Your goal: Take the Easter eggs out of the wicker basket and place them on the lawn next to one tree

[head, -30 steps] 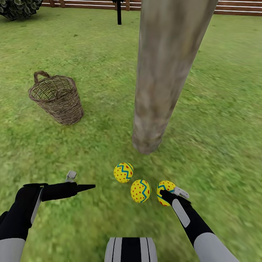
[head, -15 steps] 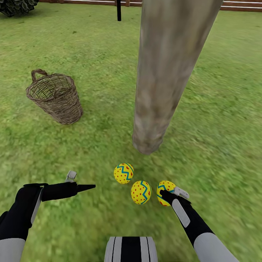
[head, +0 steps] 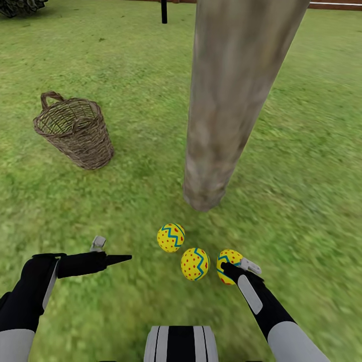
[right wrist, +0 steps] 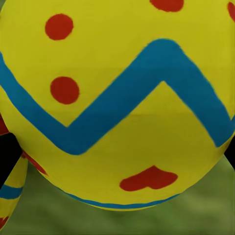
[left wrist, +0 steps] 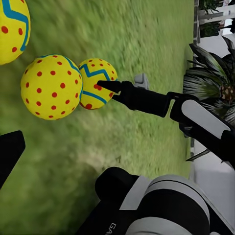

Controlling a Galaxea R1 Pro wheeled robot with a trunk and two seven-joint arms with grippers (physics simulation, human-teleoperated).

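Third egg (head: 227, 262) half hidden behind right tool (head: 235, 266)

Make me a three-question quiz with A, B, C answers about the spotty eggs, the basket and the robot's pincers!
1. Where are the eggs?
A. in the basket
B. on the grass by the tree trunk
C. on a bench

2. How many eggs are there?
A. one
B. two
C. three

3. What is the right pincer doing?
A. closed around an egg
B. holding the basket
C. touching the trunk

Answers: 1 B, the eggs lie on the lawn near the tree, and the wicker basket looks empty. 2 C, three show. 3 A, the right pincer grips the rightmost egg.
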